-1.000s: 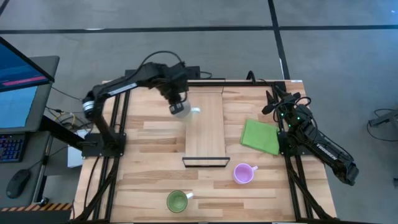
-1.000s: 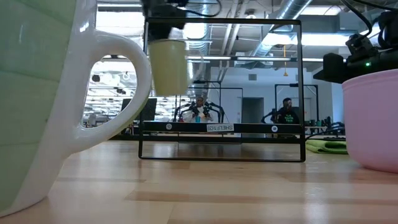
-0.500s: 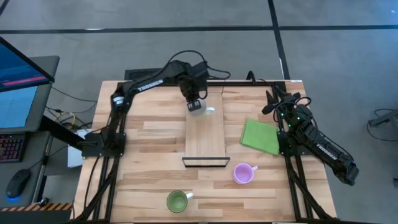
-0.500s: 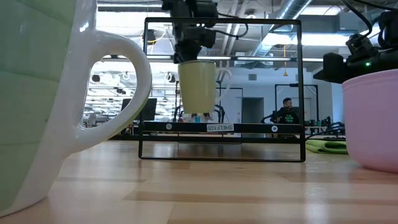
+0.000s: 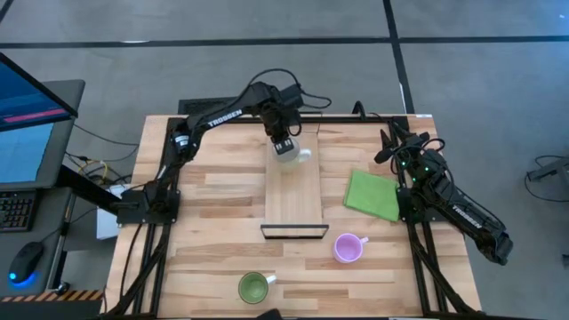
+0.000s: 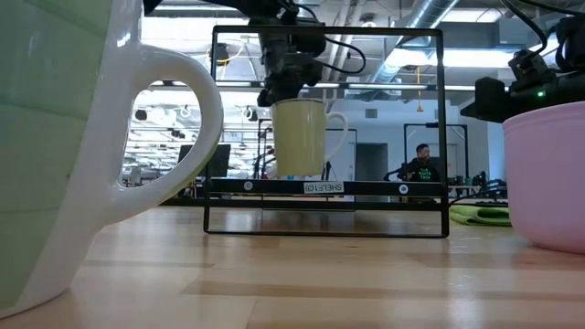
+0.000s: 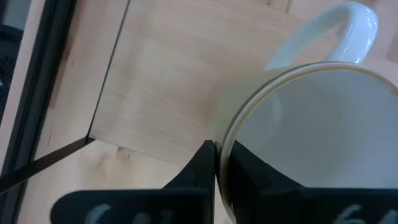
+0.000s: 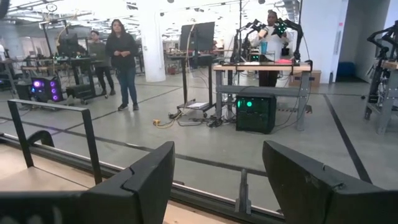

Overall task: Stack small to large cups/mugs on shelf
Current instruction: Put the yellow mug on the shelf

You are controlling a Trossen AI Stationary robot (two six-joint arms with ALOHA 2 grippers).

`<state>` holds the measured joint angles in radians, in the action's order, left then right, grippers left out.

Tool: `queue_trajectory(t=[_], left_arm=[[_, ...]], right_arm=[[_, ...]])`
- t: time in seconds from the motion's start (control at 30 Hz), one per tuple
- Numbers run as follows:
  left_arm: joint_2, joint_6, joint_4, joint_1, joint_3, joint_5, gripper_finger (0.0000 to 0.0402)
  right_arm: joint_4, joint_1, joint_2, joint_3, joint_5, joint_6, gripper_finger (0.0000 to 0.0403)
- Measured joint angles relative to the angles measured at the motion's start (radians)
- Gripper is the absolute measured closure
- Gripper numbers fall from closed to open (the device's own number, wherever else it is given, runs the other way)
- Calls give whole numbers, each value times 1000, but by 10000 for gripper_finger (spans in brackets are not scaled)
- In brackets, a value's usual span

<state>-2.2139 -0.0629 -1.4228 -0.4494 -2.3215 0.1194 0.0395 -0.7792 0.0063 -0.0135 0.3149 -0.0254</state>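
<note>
On the long pale wooden shelf plank (image 5: 292, 187), up at its twelve o'clock end, the left gripper (image 5: 285, 145) pinches the rim of the small white mug (image 5: 291, 153), so I think letting go gently comes next, while the right gripper (image 5: 388, 147) waits open at three o'clock.

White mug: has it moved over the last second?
Yes. The white mug, clamped at its rim in the left gripper, has travelled rightward from beside the shelf to above its far end, and in the low view it has dropped to shelf level.
</note>
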Motion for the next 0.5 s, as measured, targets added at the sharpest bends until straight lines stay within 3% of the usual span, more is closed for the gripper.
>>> queue_trajectory(t=[0.5], left_arm=[[-16, -6, 35, -7, 0, -1, 395]], right_arm=[[0, 0, 0, 0, 0, 0, 135]])
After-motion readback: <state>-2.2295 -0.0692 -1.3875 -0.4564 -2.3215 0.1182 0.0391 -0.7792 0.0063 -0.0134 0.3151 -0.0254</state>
